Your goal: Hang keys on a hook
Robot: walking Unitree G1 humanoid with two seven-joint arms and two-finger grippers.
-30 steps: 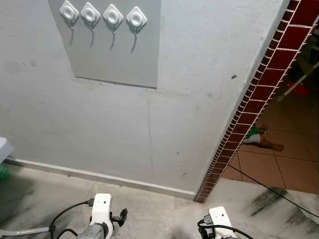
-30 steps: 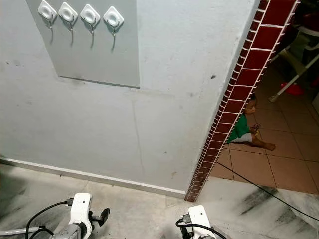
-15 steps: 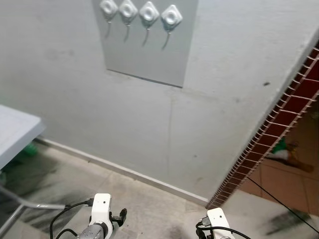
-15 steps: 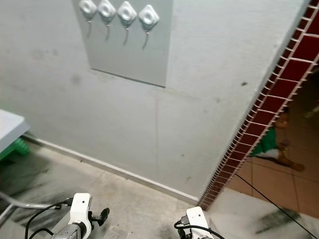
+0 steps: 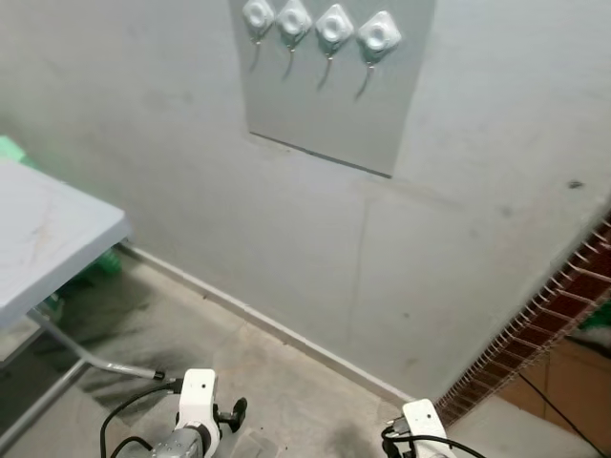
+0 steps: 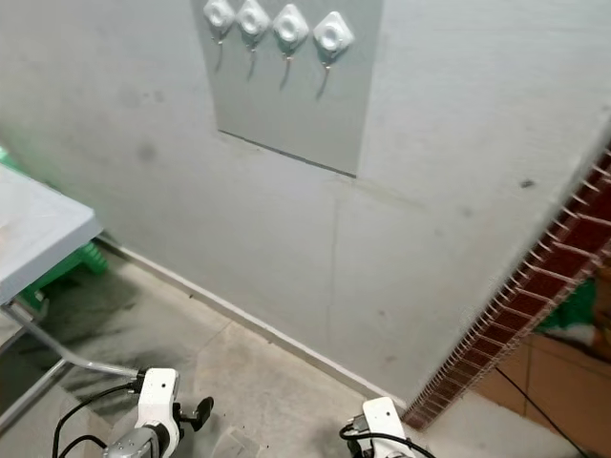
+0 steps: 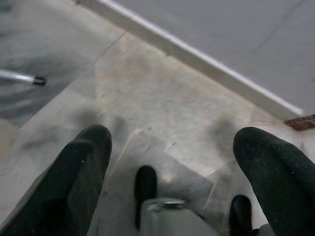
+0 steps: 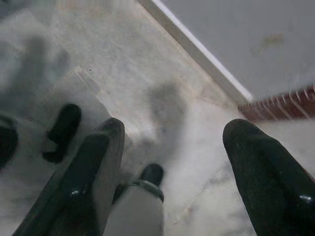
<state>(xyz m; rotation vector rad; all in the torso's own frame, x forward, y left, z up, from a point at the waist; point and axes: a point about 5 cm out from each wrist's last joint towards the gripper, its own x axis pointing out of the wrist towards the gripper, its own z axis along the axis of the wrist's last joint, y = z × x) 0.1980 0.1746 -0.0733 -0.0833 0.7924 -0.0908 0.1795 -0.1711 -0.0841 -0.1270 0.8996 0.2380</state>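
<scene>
The four hooks (image 5: 323,26) sit in a row high on the wall panel (image 5: 329,105), far above and ahead of both arms, slightly nearer the left one. The left tool (image 7: 172,162) and right tool (image 8: 172,162) hang low over the floor (image 7: 162,98), fingers spread and empty. I see no keys; a grey surface (image 5: 43,243) stands off to the left.

White wrist housings trail black cables — each claw (image 7: 172,162) (image 8: 172,157) has two thick black fingers.

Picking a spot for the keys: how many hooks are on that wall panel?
4, in one row along the top of the grey panel: far-left hook, second, third, far-right. None looks hidden.
</scene>
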